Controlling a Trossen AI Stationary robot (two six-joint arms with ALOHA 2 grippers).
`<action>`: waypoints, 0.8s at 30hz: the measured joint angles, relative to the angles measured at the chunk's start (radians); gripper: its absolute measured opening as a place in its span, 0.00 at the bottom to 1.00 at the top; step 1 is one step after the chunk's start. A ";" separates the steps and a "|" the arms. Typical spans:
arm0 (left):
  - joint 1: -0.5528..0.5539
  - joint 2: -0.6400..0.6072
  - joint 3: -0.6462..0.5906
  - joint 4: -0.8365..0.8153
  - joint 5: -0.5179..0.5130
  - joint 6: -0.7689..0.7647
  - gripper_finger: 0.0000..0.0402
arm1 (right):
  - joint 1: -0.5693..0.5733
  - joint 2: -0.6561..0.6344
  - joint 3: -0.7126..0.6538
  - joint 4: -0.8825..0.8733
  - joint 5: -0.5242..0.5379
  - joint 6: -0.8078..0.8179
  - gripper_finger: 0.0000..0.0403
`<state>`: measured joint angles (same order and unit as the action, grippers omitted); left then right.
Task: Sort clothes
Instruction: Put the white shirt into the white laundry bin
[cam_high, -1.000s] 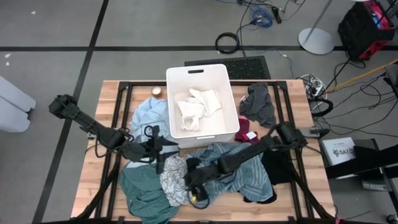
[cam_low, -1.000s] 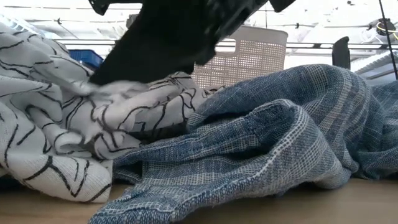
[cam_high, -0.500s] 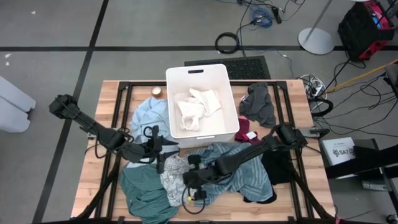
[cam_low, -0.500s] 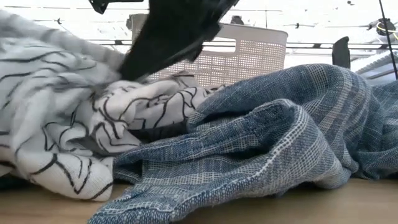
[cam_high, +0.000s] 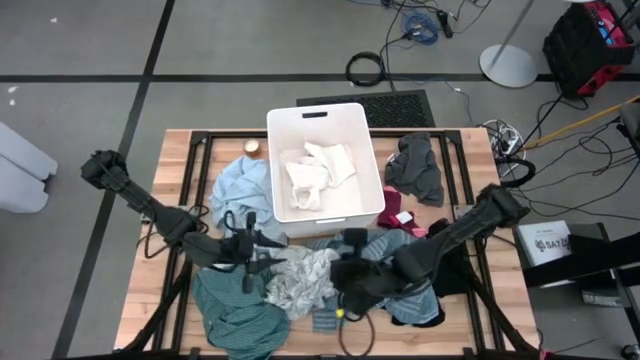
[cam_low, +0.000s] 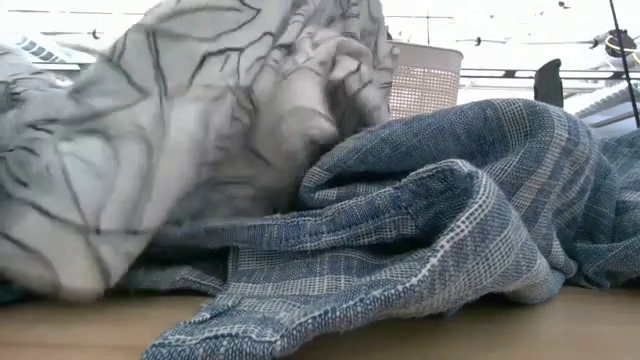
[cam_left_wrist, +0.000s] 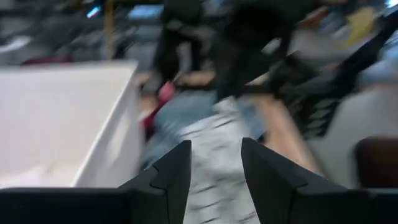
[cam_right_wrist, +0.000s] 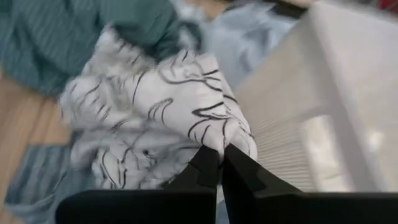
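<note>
On the left of the wooden table (cam_high: 150, 300), the left gripper (cam_high: 250, 262) is hanging high by the near left corner of the white bin (cam_high: 345, 205). Its two fingers (cam_left_wrist: 171, 171) are standing a little apart with nothing between them. Just beside it, a teal green cloth (cam_high: 235, 315) is lying at the front edge, and a light blue cloth (cam_high: 240, 185) is lying against the bin's left wall.

In the middle, the right gripper (cam_high: 345, 272) is pinching the white cloth with black squiggly lines (cam_high: 300, 280). Its fingers (cam_right_wrist: 208, 171) are clamped tight together on a fold of it, and the cloth is hanging up off the table in front of the bin.

Under it, a blue-grey striped cloth (cam_low: 450, 230) is lying bunched on the table. White clothes (cam_high: 315, 170) are sitting inside the bin.

On the right, a dark grey cloth (cam_high: 420, 165) is lying beside the bin.
</note>
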<state>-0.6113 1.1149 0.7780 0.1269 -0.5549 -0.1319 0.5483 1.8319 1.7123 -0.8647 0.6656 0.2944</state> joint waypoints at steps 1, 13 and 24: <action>0.001 0.005 0.001 0.054 0.049 0.025 0.37 | 0.009 -0.010 0.000 -0.003 0.032 0.000 0.00; 0.083 0.197 0.013 0.372 0.049 0.141 0.37 | 0.030 -0.054 0.000 0.041 0.121 -0.097 0.00; 0.173 0.301 0.043 0.391 0.293 -0.044 0.47 | 0.030 -0.066 0.000 0.129 0.120 -0.225 0.00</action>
<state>-0.4382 1.4155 0.8211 0.5176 -0.2616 -0.1755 0.5781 1.7663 1.7119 -0.7355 0.7854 0.0698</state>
